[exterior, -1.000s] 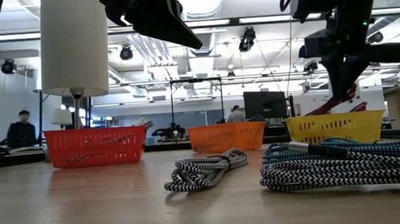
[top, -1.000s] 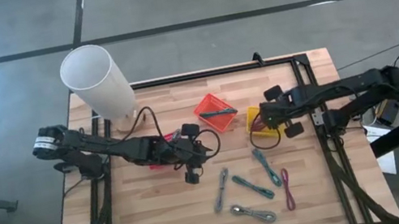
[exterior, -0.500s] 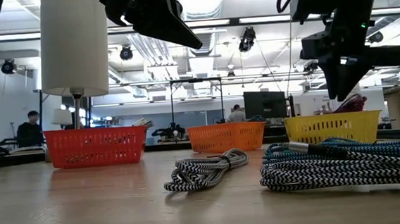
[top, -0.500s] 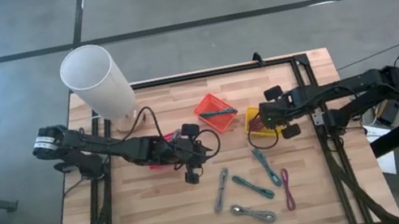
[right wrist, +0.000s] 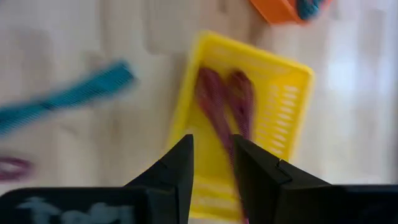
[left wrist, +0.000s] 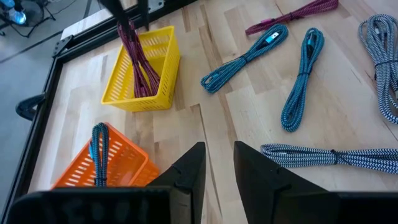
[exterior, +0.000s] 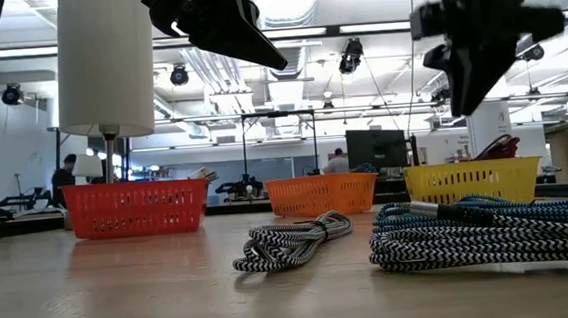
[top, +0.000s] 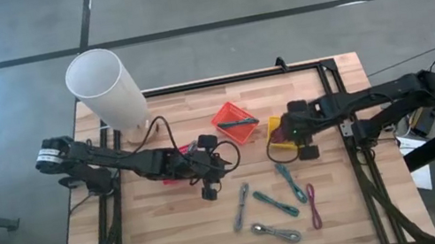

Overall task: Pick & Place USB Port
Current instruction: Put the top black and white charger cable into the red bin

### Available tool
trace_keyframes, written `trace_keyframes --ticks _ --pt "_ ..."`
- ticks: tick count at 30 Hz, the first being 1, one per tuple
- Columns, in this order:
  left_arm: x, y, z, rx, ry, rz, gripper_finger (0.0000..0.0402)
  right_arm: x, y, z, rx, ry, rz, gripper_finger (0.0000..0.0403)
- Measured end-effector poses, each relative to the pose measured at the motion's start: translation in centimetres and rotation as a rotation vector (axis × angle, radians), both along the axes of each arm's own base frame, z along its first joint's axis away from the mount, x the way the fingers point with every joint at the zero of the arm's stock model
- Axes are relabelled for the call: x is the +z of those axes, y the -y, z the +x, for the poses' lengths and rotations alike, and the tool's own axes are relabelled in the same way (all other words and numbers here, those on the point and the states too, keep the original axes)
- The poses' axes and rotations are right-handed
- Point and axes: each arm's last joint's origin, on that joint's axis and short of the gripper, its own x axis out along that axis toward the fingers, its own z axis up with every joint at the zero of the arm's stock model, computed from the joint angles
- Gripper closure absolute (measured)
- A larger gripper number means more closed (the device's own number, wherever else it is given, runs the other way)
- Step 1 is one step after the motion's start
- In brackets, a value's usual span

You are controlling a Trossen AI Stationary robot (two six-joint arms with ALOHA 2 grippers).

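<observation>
the wooden table [top: 173,228] holds a red basket [exterior: 135,207], an orange basket [top: 236,122] and a yellow basket [top: 278,129] containing a maroon cable [left wrist: 138,65]. the right gripper [top: 298,136] hangs above it, fingers parted, empty. left gripper [top: 208,181] likewise empty. room behind shows desks.

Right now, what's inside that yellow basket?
The yellow basket holds a maroon cable, looped, one end poking above the rim. The basket's floor beneath the cable is hidden.
</observation>
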Motion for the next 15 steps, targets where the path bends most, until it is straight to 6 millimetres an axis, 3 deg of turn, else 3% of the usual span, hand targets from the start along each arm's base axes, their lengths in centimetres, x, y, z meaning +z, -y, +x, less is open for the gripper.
trace_keyframes --ticks 10,15 --pt "0.0 0.0 0.0 0.002 0.000 -0.003 0.0312 0.4 -1.5 0.7 -0.099 0.102 0.099 0.0299" --pt "0.0 0.0 0.0 0.002 0.000 -0.003 0.0312 0.2 -1.9 1.5 -0.058 0.188 0.189 0.0284"
